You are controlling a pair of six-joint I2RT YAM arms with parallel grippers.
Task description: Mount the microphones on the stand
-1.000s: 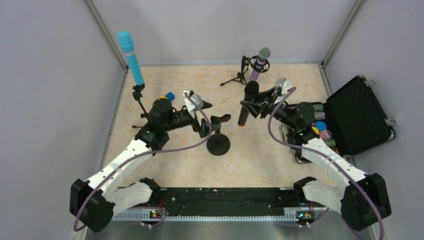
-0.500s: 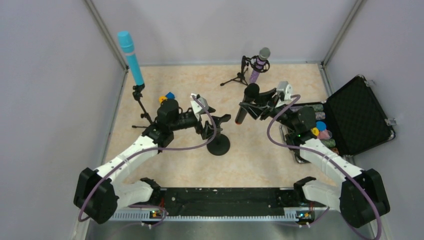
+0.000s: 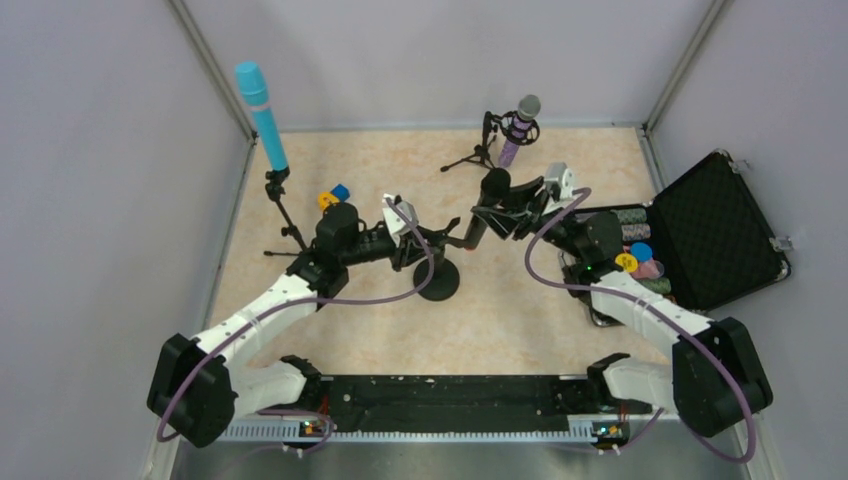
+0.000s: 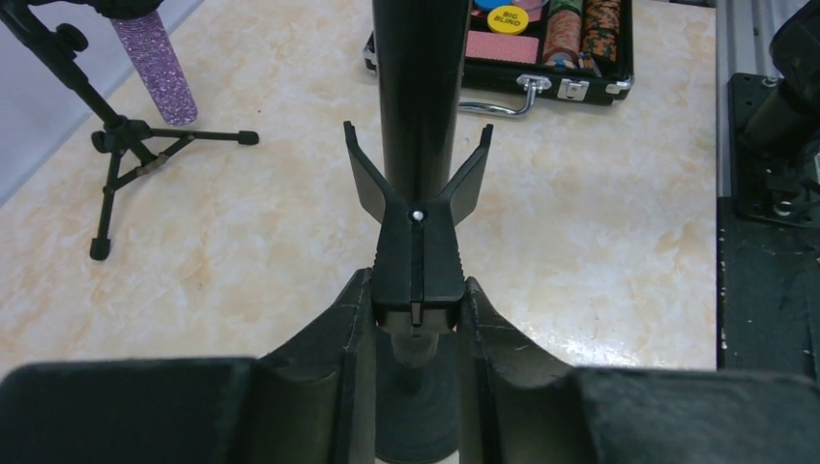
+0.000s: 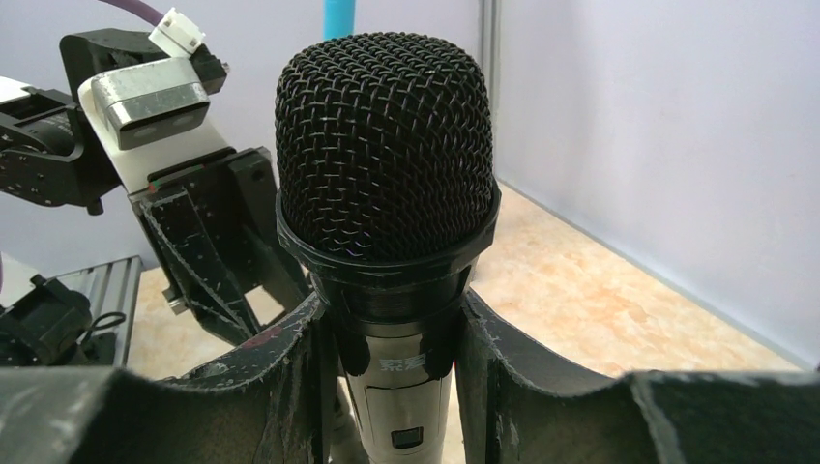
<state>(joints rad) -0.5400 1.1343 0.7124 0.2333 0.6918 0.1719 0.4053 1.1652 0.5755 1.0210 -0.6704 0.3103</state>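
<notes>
My right gripper (image 3: 503, 207) (image 5: 395, 329) is shut on the black microphone (image 3: 488, 205) (image 5: 387, 145) just below its mesh head and holds it tilted. Its lower body (image 4: 418, 87) stands at the mouth of the forked clip (image 4: 418, 242) on the round-base stand (image 3: 440, 283). My left gripper (image 3: 435, 243) (image 4: 416, 295) is shut on that clip's rear end. The light blue microphone (image 3: 260, 115) sits upright on a stand at the far left. The glittery purple microphone (image 3: 518, 125) (image 4: 155, 68) rests in a small tripod stand (image 3: 478, 155) at the back.
An open black case (image 3: 715, 235) with poker chips lies at the right, with its handle side towards the stand (image 4: 527, 82). Small blue and orange pieces (image 3: 333, 194) lie behind my left arm. Grey walls close three sides. A black rail (image 3: 450, 400) runs along the near edge.
My left gripper moved down to the stand's clip and shut on it. My right arm carried the black microphone a little left to the clip's mouth.
</notes>
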